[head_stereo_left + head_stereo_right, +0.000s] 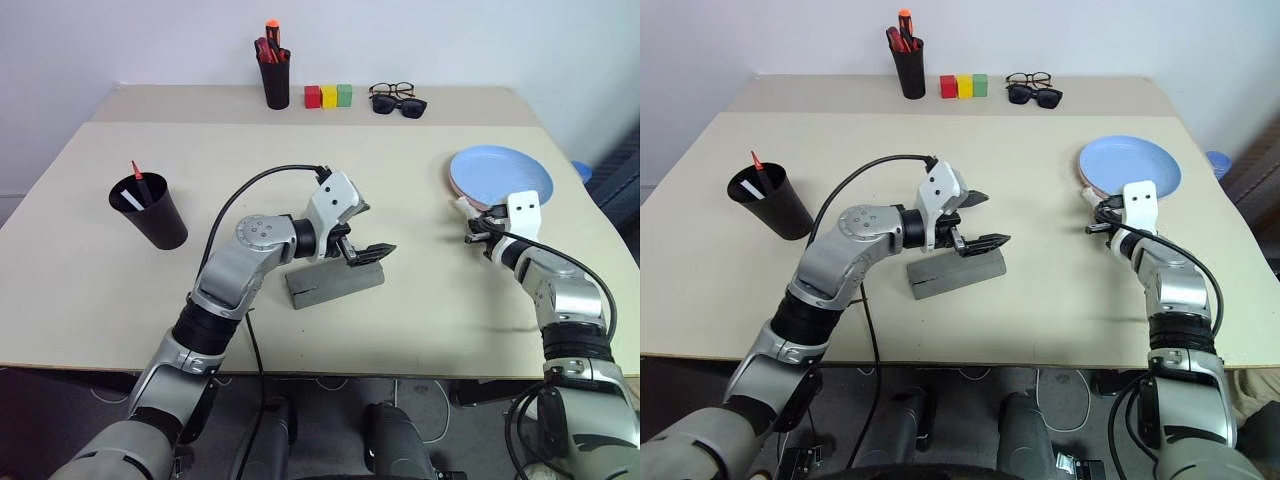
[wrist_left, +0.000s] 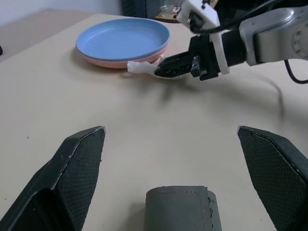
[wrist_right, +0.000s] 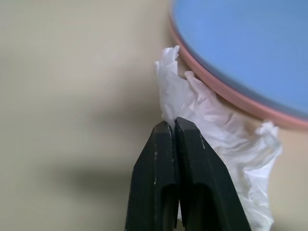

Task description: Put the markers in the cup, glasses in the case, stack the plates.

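Your right gripper (image 3: 174, 126) is clenched at crumpled white plastic (image 3: 211, 139) beside the stacked plates (image 1: 500, 176) near the table's right edge. Left gripper (image 2: 175, 139) gapes over the closed case (image 1: 335, 281), mid-table.

Light's bright and even here, soft shadows under my arms on the desk (image 1: 420, 330). Up close the plates (image 3: 250, 53) go blurry.
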`<state>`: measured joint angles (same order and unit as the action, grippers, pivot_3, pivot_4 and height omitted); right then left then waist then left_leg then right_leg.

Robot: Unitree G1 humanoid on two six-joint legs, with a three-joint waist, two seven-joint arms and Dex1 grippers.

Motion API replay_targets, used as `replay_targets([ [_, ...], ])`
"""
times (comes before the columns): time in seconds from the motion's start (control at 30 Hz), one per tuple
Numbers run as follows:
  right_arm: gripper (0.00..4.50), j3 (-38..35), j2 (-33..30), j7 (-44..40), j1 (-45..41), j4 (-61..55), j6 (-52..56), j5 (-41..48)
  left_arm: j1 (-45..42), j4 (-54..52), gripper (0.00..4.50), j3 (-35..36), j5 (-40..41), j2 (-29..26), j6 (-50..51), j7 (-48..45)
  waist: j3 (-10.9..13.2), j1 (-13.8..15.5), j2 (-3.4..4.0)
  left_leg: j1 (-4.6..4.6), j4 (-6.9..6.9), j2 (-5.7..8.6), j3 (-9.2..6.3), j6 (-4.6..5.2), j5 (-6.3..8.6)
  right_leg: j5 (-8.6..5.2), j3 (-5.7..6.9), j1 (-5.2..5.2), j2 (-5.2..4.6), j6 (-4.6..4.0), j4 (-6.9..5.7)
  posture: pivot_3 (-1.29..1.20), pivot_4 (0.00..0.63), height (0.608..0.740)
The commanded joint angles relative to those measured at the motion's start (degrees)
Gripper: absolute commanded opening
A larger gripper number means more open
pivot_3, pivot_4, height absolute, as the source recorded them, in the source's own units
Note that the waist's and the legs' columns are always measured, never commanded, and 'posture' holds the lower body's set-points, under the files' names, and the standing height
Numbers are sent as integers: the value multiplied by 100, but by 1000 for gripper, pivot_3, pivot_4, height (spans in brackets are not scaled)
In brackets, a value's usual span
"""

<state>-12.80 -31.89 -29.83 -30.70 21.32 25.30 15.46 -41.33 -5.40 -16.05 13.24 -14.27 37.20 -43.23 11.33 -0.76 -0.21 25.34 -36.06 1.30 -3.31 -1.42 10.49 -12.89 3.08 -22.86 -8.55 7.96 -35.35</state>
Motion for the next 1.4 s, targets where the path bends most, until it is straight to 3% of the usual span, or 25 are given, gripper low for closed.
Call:
replay_targets([
  [0.03,58,-102,-9,-581,-27,-941,276,622,-99,-190,4500,81,100,46,-52,7,0,2,0,0,0,0,0,0,0,0,0,0,0,0,0,0,150,740],
  [0.17,58,-207,-27,-440,-576,-464,-287,513,-117,-150,4500,74,88,83,-74,4,0,8,0,0,-3,1,1,0,0,0,0,1,-1,0,0,0,150,740],
  [0.4,58,-97,-341,359,-2295,2969,-2544,-459,-47,-254,4500,94,54,126,-83,86,1,3,-1,1,8,0,1,0,0,0,1,-4,1,0,2,0,150,740],
  [0.5,804,37,-399,455,-2746,4009,-3131,-748,34,-345,4500,179,29,154,-101,287,2,-7,-1,2,15,1,4,0,0,-1,0,-4,0,1,11,0,150,740],
  [0.6,2193,98,-392,554,-2966,4474,-3569,-927,125,-435,4500,266,-48,184,-138,586,2,-23,0,3,17,1,4,0,0,-1,-1,-5,0,1,12,0,150,740],
  [0.8,2193,52,-414,250,-3096,4621,-3903,-919,323,-463,4500,636,-104,469,-363,1358,3,-38,0,0,7,1,4,-1,0,1,-4,-3,1,0,3,0,150,740],
  [0.97,2193,24,-420,-438,-2628,3723,-3718,-682,605,-463,4500,872,-312,528,-863,1845,2,-20,1,0,6,2,3,-1,0,1,-4,-1,0,0,3,0,150,740],
  [1.13,2193,-181,-615,-906,-862,914,-2614,-118,1346,-851,4500,1090,-197,160,-1463,1598,2,37,1,0,15,1,-1,-1,0,0,-1,-4,1,2,-1,0,150,740],
  [1.27,2193,-951,-959,-1003,1112,-1558,-1511,599,2390,-1425,4500,1572,148,-249,-1731,1296,1,108,9,6,11,6,2,-1,2,-1,-3,-3,-5,1,10,0,150,740],
  [1.4,2193,-1566,-974,-932,2563,-3111,-882,1041,3216,-1755,4500,1949,282,-535,-1963,1212,-7,122,21,0,8,-5,4,-1,4,-10,-3,-4,0,-25,9,0,150,740],
])
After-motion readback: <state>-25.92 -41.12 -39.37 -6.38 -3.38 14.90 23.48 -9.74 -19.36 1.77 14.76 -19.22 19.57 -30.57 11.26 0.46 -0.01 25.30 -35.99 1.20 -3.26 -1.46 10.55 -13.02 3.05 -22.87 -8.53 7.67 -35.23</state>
